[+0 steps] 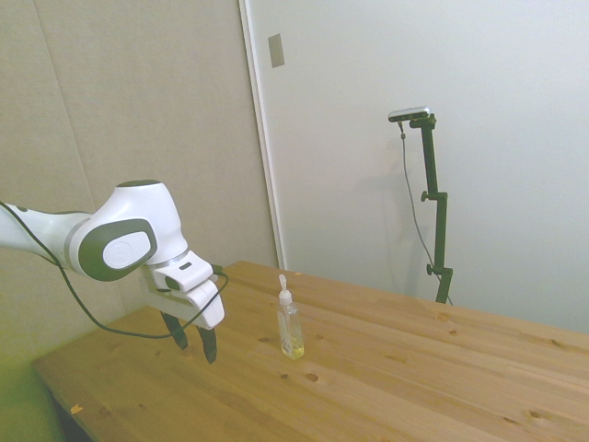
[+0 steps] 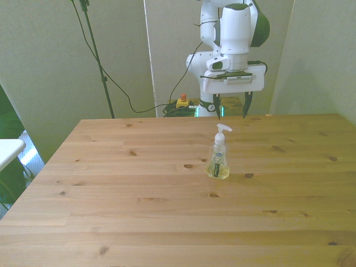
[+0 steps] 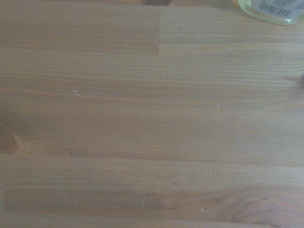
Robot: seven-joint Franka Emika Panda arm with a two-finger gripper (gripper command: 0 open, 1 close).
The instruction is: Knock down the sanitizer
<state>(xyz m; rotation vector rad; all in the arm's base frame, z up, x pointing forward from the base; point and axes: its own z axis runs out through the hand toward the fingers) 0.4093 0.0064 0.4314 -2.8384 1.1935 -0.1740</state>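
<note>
My gripper point(image 2: 232, 105) hangs above the wooden plank table point(image 2: 139, 189), black fingers point(image 2: 246, 104) pointing down and spread wide, nothing between them. In the side view the gripper point(image 1: 194, 340) sits low, fingertips a little way above the table point(image 1: 414, 387) surface; they clear the wood and don't touch it.

The sanitizer point(image 2: 218, 158), a small slim clear plastic bottle with yellowish liquid in its base, a white label and a white pump top, stands upright on the table, roughly mid-width and toward the far half in the front view. In the front view my gripper is behind it and slightly toward the front view's right, apart from it. In the side view the sanitizer point(image 1: 290, 322) stands to the right of my fingers with bare wood between us. No contact.

Pump nozzle points toward the front view's right. Bottle is not tilted; its base is flat on the planks.

The wrist view is mostly bare wood grain point(image 3: 142, 123), somewhat soft. One edge shows a sliver of the sanitizer point(image 3: 270, 10): yellowish base and a barcode strip of the label. The rest of the bottle is out of that view.

Knots show in the planks around the bottle; one dark knot lies just beside its base on the front view's right.

A black cable runs from my arm point(image 1: 120, 241) down past the table edge in the side view.
</note>
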